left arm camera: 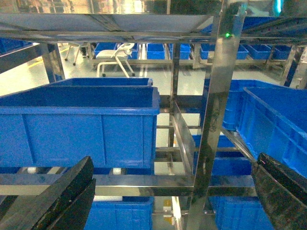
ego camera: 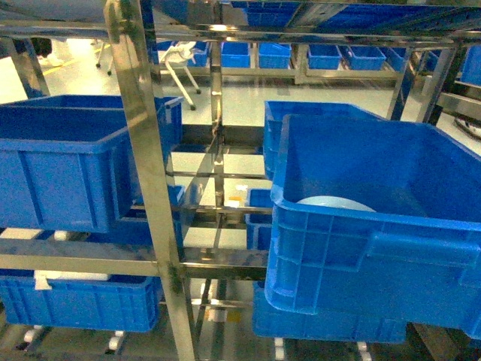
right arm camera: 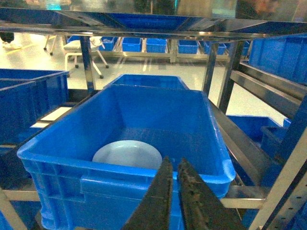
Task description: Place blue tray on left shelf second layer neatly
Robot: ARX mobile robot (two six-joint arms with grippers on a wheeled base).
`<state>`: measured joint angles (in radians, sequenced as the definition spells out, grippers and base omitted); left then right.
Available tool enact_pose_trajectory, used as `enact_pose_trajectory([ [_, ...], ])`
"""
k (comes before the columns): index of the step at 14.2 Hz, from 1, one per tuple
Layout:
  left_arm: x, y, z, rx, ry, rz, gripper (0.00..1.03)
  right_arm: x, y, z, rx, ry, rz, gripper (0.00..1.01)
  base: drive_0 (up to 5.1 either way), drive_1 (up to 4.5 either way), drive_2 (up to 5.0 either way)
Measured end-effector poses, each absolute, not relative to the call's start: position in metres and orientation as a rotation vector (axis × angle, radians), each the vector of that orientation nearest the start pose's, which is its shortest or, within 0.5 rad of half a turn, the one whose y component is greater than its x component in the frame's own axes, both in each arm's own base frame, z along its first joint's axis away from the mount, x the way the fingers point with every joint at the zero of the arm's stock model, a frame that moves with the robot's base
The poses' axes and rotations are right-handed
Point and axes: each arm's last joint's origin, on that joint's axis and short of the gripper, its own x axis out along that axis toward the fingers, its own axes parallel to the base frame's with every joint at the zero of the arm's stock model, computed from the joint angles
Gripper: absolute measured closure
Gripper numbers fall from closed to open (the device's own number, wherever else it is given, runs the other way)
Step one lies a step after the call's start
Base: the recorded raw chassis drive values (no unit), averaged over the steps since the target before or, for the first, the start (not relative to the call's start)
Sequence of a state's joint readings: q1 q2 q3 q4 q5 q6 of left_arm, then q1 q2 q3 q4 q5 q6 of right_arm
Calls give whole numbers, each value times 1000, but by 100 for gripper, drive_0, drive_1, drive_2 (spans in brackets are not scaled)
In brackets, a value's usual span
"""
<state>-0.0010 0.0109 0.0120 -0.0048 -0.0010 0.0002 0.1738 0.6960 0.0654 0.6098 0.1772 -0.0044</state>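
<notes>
Right hand [right arm camera: 173, 165] closed, just before crated blue tray [right arm camera: 127, 154].

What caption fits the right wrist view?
Right pincer, nearly closed and empty, hovers before a blue crate holding the pale blue tray on the steel rack.

Left pincer [left arm camera: 168, 191] wide apart, right pincer [right arm camera: 173, 189] seemingly closed.

Tray [right arm camera: 127, 154] inside right crate [right arm camera: 201, 120], left crate [ego camera: 68, 165] alongside.
</notes>
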Motion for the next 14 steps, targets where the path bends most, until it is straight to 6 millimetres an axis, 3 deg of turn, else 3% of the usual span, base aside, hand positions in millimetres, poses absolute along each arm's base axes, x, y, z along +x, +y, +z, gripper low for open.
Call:
enact_pose_trajectory([
  [6,98,0,166,0,3,0,5,139,14,175,-3,0,-5,99,0,0,0],
  [9,98,0,166,1,3,0,5,130,0,169,-1,-5,-10,99,0,0,0],
  [14,98,0,166,0,4,0,5,112,0,171,-1,-18,-3,99,0,0,0],
])
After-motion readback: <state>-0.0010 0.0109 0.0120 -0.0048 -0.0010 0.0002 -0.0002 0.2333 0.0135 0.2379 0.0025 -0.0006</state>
